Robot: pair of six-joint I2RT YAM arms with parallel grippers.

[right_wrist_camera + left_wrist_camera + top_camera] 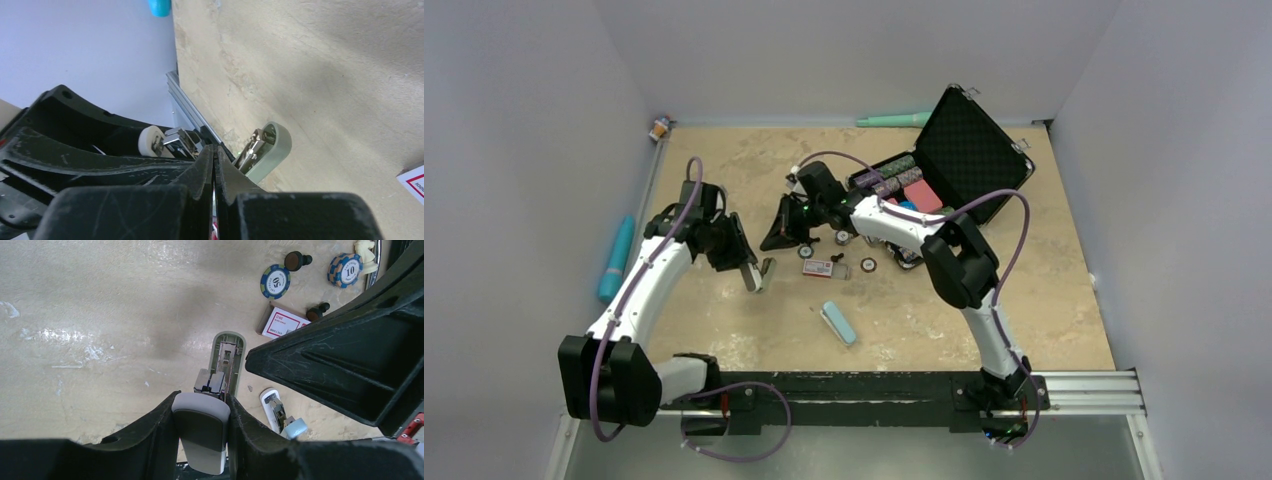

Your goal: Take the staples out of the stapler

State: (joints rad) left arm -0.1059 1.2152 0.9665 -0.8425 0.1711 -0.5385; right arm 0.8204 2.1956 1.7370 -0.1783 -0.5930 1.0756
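Observation:
The light-blue stapler (837, 322) lies on the table in front of both grippers, held by neither. In the left wrist view (281, 415) it shows a white shell, a metal channel and a light-blue end. My left gripper (202, 399) (748, 261) is shut on a second, grey-green stapler (227, 357), which is swung open so its metal channel shows. My right gripper (214, 150) (776, 236) has its jaws pressed together. Its tip sits right beside that open channel (267, 147). I cannot tell whether anything thin is pinched in it.
An open black case (959, 150) with poker chips stands at the back right. Loose chips (275, 281), dark chess pawns (297, 260) and a small red-and-white box (280, 324) lie near the grippers. A teal tube (616, 258) lies at the left edge.

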